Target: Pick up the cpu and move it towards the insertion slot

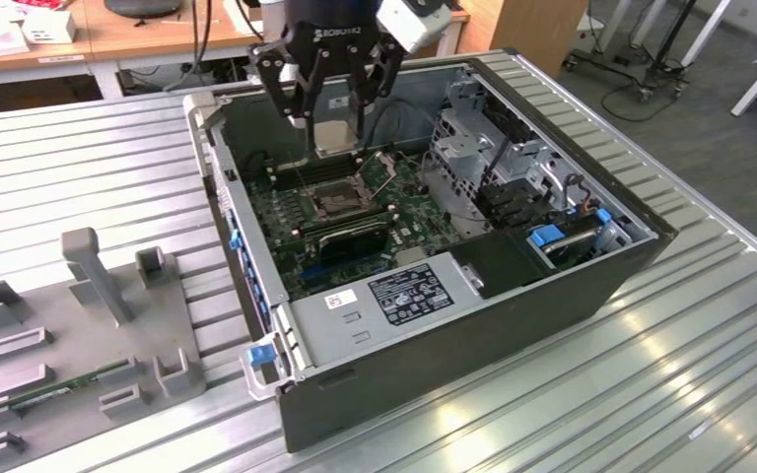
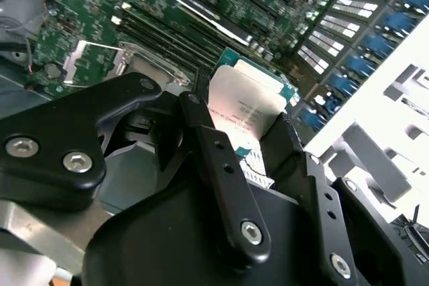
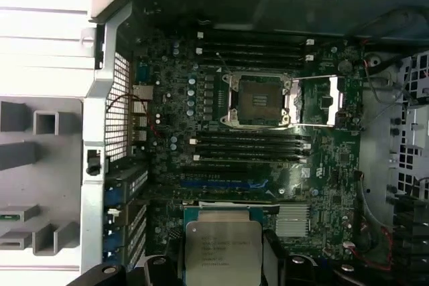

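From the exterior view's left, a grey tray (image 1: 83, 340) lies on the slatted worktop (image 1: 76, 168), a green memory stick (image 1: 56, 386) in one recess. Next comes the open computer case (image 1: 484, 325), its green circuit board (image 1: 352, 232) facing up. Above the board hangs the claw (image 1: 335, 148), closed on the cpu (image 1: 335, 136), which is off the tray and in the air. The insertion slot (image 1: 330, 200) sits just below it, its frame lifted open. To do this well, I reckon the chip should stay level and square over the socket, clear of the raised frame.
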